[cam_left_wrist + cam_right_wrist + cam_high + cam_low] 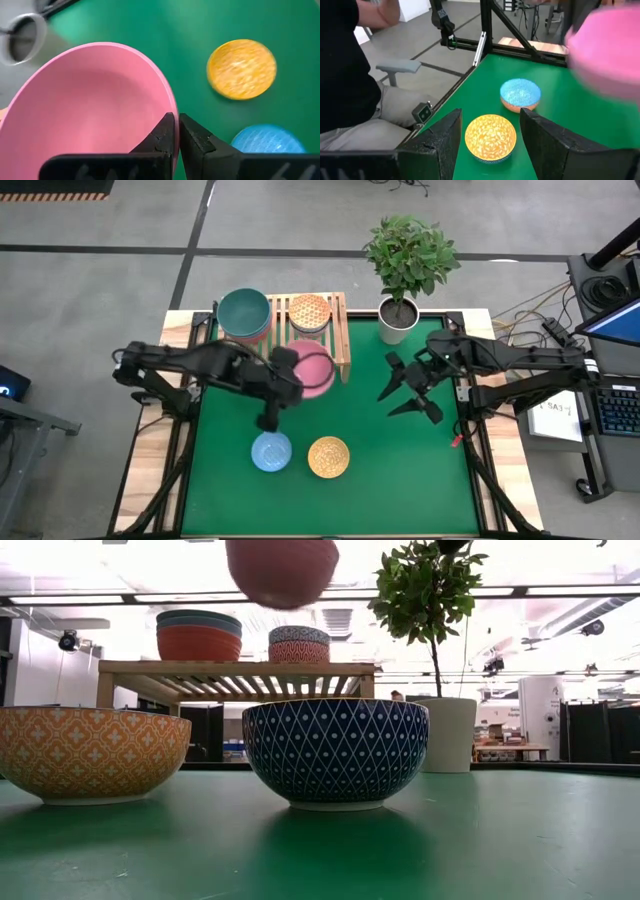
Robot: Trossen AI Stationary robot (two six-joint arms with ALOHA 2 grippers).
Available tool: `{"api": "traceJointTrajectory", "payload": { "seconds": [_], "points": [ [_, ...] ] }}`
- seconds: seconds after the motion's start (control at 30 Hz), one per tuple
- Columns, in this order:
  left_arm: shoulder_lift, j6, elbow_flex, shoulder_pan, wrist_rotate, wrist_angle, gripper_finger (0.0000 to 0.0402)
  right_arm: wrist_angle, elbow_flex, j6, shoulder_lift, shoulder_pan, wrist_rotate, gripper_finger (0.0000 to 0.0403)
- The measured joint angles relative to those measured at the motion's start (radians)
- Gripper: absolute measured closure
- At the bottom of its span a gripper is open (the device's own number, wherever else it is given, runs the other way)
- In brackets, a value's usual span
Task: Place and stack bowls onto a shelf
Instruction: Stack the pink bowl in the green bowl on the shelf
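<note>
- The left gripper [176,131] pinches the rim of the pink bowl [312,370], up in the air by the shelf [340,340].
- The right gripper [398,388] waits open over the green table [400,460].
- A teal bowl [244,311] stack sits on the shelf.

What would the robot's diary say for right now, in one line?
left gripper: shut on pink bowl, lifted by shelf | right gripper: open, waiting | mat: light blue bowl, yellow bowl

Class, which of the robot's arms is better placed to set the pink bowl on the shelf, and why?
Left. The left gripper is shut on the pink bowl's rim, in the air beside the shelf. The right gripper hangs open and empty over the mat.
</note>
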Motion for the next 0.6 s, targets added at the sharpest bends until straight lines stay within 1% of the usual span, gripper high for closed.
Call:
{"api": "traceJointTrajectory", "payload": {
  "seconds": [0.1,0.2,0.3,0.4,0.5,0.6],
  "points": [
    [-0.001,-0.009,0.117,0.001,-0.038,-0.118,0.0401,-0.002,-0.001,-0.003,0.018,0.0,0.0,0.0213],
    [-0.009,-0.023,0.221,0.001,-0.057,-0.183,0.0401,-0.003,-0.001,-0.012,0.047,0.0,0.0,0.0213],
    [-0.025,-0.033,0.278,0.002,-0.149,-0.257,0.0401,-0.003,-0.001,-0.028,0.075,0.0,0.001,0.0213],
    [-0.056,-0.069,0.288,0.018,-0.247,-0.322,0.0401,-0.002,-0.001,-0.042,0.102,0.0,0.001,0.0213],
    [-0.117,-0.096,0.254,0.053,-0.268,-0.315,0.0401,-0.003,-0.001,-0.043,0.127,0.0,0.001,0.0213],
    [-0.189,-0.144,0.184,0.109,-0.313,-0.317,0.0401,-0.002,-0.001,-0.043,0.142,0.0,0.0,0.0213]
  ]
}}
